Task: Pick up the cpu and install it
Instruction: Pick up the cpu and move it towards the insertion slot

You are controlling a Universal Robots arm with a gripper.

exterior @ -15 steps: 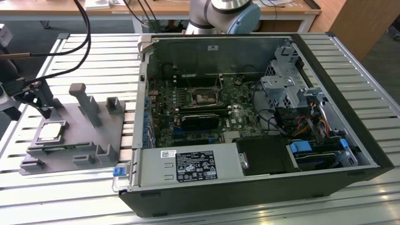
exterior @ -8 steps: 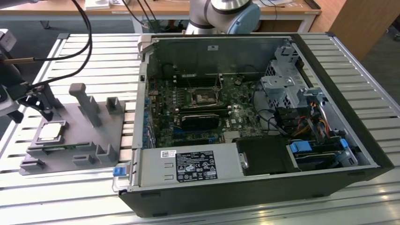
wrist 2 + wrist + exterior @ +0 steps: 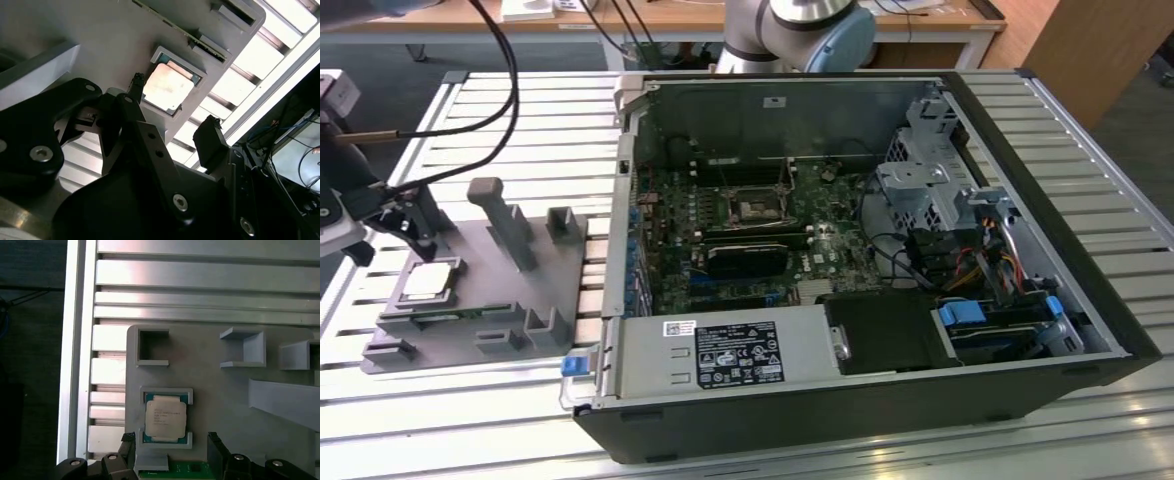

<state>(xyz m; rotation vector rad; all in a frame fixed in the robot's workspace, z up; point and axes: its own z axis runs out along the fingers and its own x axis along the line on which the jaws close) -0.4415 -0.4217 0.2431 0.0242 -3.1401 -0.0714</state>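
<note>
Black fingers (image 3: 216,452) of the gripper (image 3: 170,441) are standing spread wide in the first wrist view, one on each side of the cpu (image 3: 165,418), and they are pinching nothing. Whether the tips are touching anything is not clear. That silvery square chip is lying flat in a shallow framed pocket of a grey holder block (image 3: 225,400), and in the second wrist view it is showing between the two open fingertips. A green memory stick (image 3: 186,470) is sitting in the same block just beside the chip's pocket. In the exterior view the gripper is hanging at the left edge of the frame, about mid-height, over the block, which is resting on a slatted aluminium table (image 3: 480,410). Further toward the exterior view's right, an open computer case (image 3: 854,410) is lying on its side, and the black socket (image 3: 758,208) on its board is sitting near the frame's centre, well apart from the chip
</note>
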